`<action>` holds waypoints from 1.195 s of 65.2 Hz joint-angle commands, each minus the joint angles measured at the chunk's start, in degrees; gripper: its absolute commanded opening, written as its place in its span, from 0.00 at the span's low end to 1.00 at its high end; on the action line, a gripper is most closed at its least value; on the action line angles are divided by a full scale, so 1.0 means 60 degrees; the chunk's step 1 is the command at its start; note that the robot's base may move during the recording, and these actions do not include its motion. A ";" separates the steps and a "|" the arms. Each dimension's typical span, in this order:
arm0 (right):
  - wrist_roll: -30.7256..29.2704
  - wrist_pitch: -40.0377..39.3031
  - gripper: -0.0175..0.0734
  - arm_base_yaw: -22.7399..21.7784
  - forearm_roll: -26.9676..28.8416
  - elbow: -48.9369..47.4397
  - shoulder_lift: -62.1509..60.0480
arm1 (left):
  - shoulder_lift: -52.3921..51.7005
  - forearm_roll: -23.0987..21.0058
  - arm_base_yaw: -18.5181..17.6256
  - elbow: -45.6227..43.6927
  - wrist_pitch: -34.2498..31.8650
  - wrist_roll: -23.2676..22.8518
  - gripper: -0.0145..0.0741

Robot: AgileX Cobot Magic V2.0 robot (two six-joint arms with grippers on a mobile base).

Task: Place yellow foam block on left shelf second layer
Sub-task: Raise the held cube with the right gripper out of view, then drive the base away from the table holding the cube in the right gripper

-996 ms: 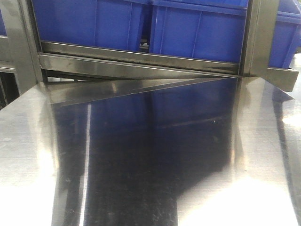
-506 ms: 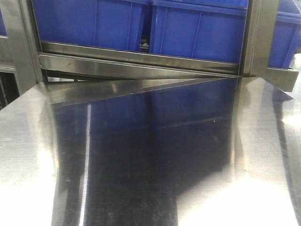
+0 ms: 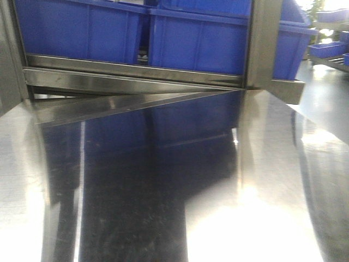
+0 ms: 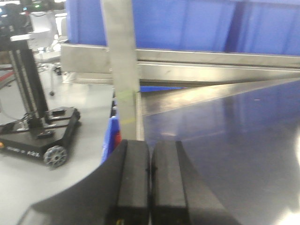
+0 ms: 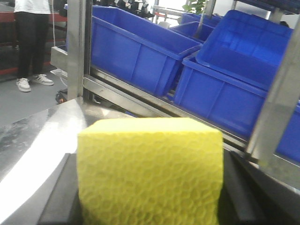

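The yellow foam block point(image 5: 150, 168) fills the lower middle of the right wrist view, clamped between my right gripper's black fingers point(image 5: 58, 197). My right gripper point(image 5: 150, 206) is shut on it above the steel table, facing a shelf with blue bins. My left gripper point(image 4: 150, 183) is shut and empty, its two black fingers pressed together, over the table's left edge near a steel shelf post point(image 4: 123, 70). Neither gripper nor the block shows in the front view, which shows the table point(image 3: 163, 191), the shelf with its blue bins and some floor.
Blue bins point(image 3: 196, 38) sit on the shelf layer just above the table point(image 5: 136, 51). A steel upright point(image 3: 262, 43) stands at the right. A black wheeled base point(image 4: 42, 136) stands on the floor at the left. A person point(image 5: 30, 42) stands far left.
The front view has shifted: the shelf, bins and upright post now sit further left and slightly lower in the frame, and more floor and bins show at the far right.
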 commanded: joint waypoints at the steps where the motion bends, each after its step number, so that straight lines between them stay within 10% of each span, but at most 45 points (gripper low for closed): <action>1: -0.0067 -0.0831 0.53 -0.0043 -0.0128 -0.0284 0.0046 | -0.0146 0.0005 -0.0067 0.0246 -0.0817 -0.0037 0.32; 78: -0.0067 -0.0778 0.53 -0.0043 -0.0128 -0.0284 0.0050 | -0.0129 0.0005 -0.0067 0.0246 -0.0817 -0.0037 0.32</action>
